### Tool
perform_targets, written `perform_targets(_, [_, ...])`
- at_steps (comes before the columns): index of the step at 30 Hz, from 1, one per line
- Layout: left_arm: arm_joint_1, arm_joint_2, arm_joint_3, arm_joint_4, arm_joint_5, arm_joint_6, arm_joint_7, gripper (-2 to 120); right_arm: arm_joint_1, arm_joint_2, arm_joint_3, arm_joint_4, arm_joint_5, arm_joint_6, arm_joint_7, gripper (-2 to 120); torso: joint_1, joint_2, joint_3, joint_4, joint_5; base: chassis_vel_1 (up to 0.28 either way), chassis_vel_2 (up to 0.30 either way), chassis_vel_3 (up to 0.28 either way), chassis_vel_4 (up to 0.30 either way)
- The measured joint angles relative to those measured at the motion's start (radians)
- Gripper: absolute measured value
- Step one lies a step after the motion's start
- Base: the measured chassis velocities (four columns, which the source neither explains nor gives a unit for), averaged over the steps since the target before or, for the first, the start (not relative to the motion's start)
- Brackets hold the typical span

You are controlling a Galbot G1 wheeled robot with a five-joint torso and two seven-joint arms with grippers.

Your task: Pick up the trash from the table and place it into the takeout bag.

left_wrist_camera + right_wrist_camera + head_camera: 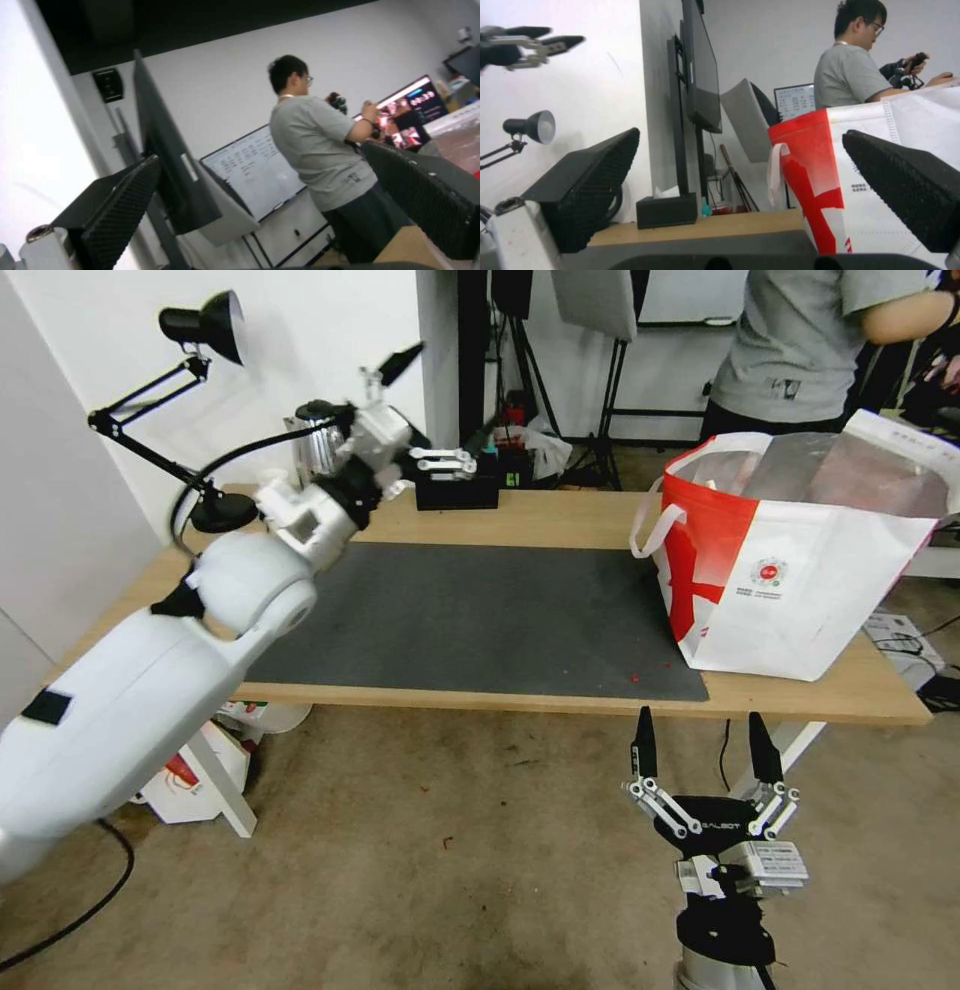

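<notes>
No trash was seen on the worktop (560, 515), so the takeout bag (800, 570) might be knocked over if the spread left claw (405, 365) or spread right claw (705, 750) were swung.

One light-wood table (560, 520) carrying one dark grey mat (470, 620). One takeout bag (800, 580), white with a red panel; one white loop handle (650, 530) can be counted on it, and one small round red logo (768, 570). One black desk lamp (200, 325) on a jointed arm. One black tissue box (456, 488). One metal kettle (318, 442). Two grippers: left gripper (445, 460) and right gripper (705, 745), each with two fingers, spread apart. One smaller red-and-white bag (195, 770) on the floor under the table.
</notes>
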State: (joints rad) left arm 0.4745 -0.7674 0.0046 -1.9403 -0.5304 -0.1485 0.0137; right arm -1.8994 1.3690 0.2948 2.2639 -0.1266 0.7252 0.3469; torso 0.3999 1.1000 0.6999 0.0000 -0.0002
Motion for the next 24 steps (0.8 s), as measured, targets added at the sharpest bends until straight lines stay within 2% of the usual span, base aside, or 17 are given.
perform_targets(2, [0.059, 0.009, -0.052, -0.029, 0.0, 0.008, -0.011, 100, 0.0, 0.0, 0.0, 0.0, 0.0, 0.0, 0.0, 100, 0.0, 0.0, 0.0, 0.0003, 0.0, 0.0, 0.0, 0.0, 0.0])
perform_targets(14, [0.291, 0.049, -0.222, -0.152, 0.003, 0.013, -0.069, 100, 0.0, 0.0, 0.0, 0.0, 0.0, 0.0, 0.0, 100, 0.0, 0.0, 0.0, -0.0001, 0.0001, 0.0, 0.0, 0.0, 0.0])
perform_targets(16, [0.368, 0.045, -0.279, -0.188, 0.009, 0.012, -0.074, 100, 0.0, 0.0, 0.0, 0.0, 0.0, 0.0, 0.0, 100, 0.0, 0.0, 0.0, 0.0003, 0.0, 0.0, 0.0, 0.0, 0.0])
perform_targets(20, [0.423, 0.033, -0.324, -0.216, 0.016, 0.011, -0.078, 100, 0.0, 0.0, 0.0, 0.0, 0.0, 0.0, 0.0, 100, 0.0, 0.0, 0.0, 0.0001, 0.0002, 0.0, 0.0, 0.0, 0.0])
perform_targets(24, [0.516, -0.009, -0.39, -0.273, 0.036, 0.012, -0.109, 100, 0.0, 0.0, 0.0, 0.0, 0.0, 0.0, 0.0, 100, 0.0, 0.0, 0.0, 0.0, 0.0003, 0.0, 0.0, 0.0, 0.0])
